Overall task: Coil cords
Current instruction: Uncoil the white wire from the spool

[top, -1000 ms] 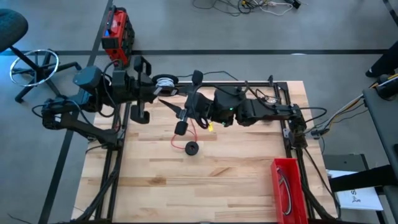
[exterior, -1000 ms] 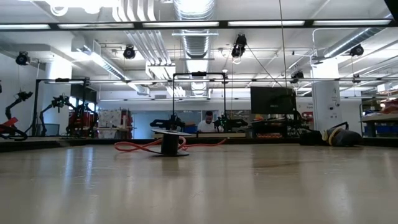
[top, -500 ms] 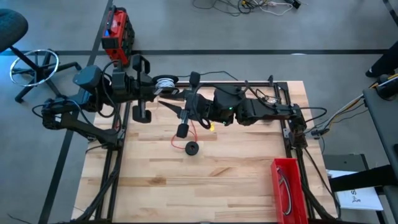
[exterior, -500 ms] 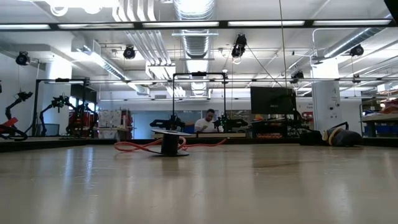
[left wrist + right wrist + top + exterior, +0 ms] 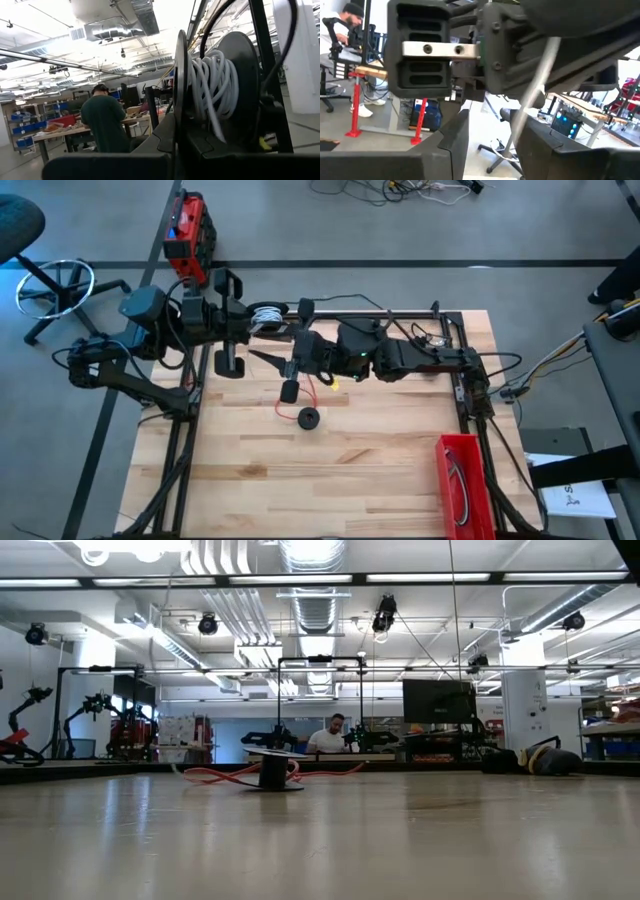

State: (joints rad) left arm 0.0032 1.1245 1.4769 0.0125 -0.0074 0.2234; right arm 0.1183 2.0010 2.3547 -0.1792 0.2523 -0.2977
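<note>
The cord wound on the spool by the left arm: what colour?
White. The cord shows best in the left wrist view, wrapped in turns around a dark spool.

Hidden or unclear:
- White cord (image 5: 265, 311) at the table's far edge: partly covered by the left arm from above.
- Red cord (image 5: 305, 395): its far end runs under the right gripper (image 5: 296, 348).
- Black cord: too thin to trace.
- Left gripper: fingertips not distinguishable.

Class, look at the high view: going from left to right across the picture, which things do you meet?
Office chair base → red toolbox on the floor → spool of white cord → small black spool with the red cord → red bin.
</note>
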